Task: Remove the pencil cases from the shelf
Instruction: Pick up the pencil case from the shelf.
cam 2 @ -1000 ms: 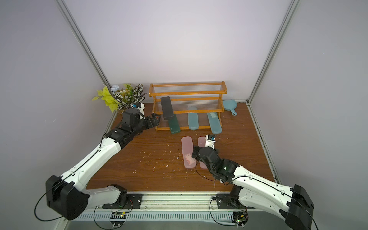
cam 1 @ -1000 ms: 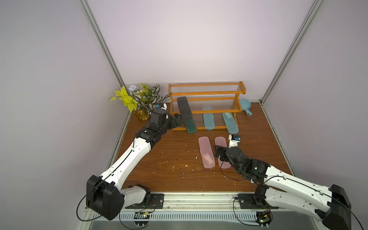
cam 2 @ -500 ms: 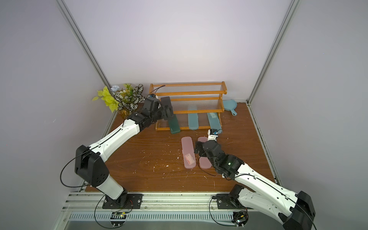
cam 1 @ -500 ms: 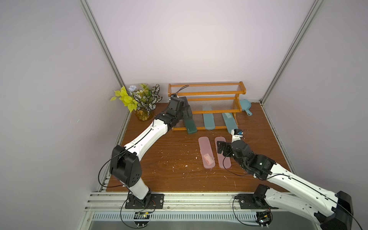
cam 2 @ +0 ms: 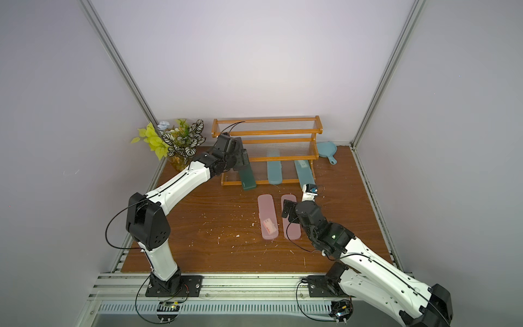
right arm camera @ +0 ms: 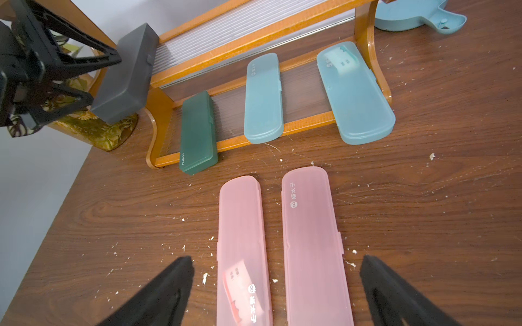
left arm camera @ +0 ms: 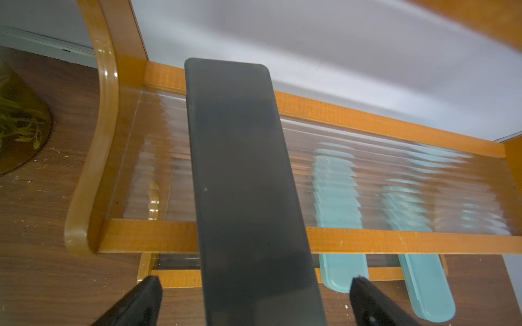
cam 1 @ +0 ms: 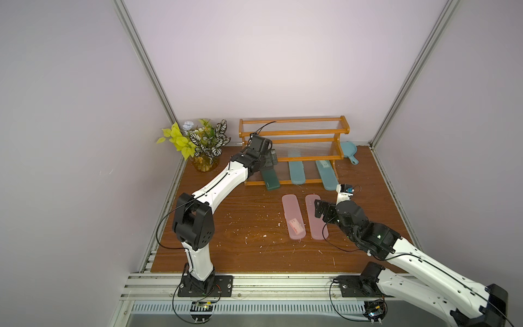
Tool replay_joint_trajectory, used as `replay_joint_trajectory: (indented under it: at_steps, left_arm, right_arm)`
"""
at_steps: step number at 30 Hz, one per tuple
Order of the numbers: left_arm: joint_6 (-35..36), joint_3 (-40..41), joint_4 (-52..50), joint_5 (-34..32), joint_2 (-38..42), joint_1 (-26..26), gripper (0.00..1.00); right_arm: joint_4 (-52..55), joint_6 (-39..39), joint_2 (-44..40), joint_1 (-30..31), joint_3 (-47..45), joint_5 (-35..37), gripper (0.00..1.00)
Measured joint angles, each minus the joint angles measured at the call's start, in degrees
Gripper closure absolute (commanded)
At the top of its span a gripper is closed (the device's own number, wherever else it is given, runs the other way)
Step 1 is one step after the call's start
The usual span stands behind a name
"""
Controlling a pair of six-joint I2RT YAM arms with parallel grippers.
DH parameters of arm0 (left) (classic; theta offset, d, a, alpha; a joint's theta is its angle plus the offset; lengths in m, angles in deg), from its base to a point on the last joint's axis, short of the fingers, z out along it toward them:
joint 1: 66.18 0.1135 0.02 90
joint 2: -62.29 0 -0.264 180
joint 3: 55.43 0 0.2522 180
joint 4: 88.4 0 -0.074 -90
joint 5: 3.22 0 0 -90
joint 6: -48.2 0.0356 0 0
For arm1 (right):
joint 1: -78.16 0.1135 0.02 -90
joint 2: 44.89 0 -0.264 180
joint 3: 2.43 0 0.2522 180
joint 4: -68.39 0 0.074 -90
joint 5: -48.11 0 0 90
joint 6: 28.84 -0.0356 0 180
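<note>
Swung across from beside the plant (cam 1: pixel 202 144), the left arm now stretches to the left end of the shelf (cam 1: pixel 294 133), while the right gripper (right arm camera: pixel 276 262) stays close to where it was. On the middle tier at that end lies the black case (left arm camera: pixel 248 183), its near end jutting past the front rail. Below it, the bottom tier carries the dark green case (cam 1: pixel 270 178), a teal case (cam 1: pixel 296 172) at mid-shelf and a second teal case (cam 1: pixel 327 175) toward the right end, with a small pale item showing through its lid. On the surface (cam 1: pixel 240 240) in front of the shelf, a pink case (cam 1: pixel 293 218) holding a small pink-and-white item lies just beside a second pink case (cam 1: pixel 316 216). The left gripper (left arm camera: pixel 255 282) straddles the black case's near end, jaws wide apart and clear of its sides. The right gripper hovers over the two pink cases, also spread wide and holding nothing. A teal pan (cam 1: pixel 348 148) rests beside the shelf's right end.
</note>
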Motion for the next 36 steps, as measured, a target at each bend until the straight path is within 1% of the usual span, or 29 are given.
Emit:
replay_joint_trajectory:
  at_steps: [3,12,19,27,32,36]
  left_arm:
    - [0.55,-0.31,-0.31,-1.09,-0.63,-0.48,0.0]
    - [2.36,-1.03,-0.35,-4.07,-2.51,-1.18,0.03]
    - [4.31,-2.99,-0.52,-5.46,-4.2,-1.44,0.11]
    - [5.44,-3.26,-0.5,-6.01,-5.09,-1.46,0.15]
    - [6.1,-3.26,-0.52,-6.38,-5.4,-1.51,0.26]
    - [6.4,-3.26,-0.55,-6.58,-5.4,-1.57,0.29]
  right_arm:
    - [0.02,0.52,0.48,-0.39,0.0,0.0,0.01]
    - [-0.02,1.29,1.22,-1.33,0.0,-0.11,0.01]
    - [-0.07,1.29,1.51,-1.99,0.0,-0.26,0.01]
    - [-0.52,1.29,2.8,-2.12,0.0,-0.31,0.01]
    - [-1.05,1.38,3.56,-2.4,0.0,-0.33,0.01]
    - [-1.81,1.66,4.09,-2.47,0.0,-0.35,0.01]
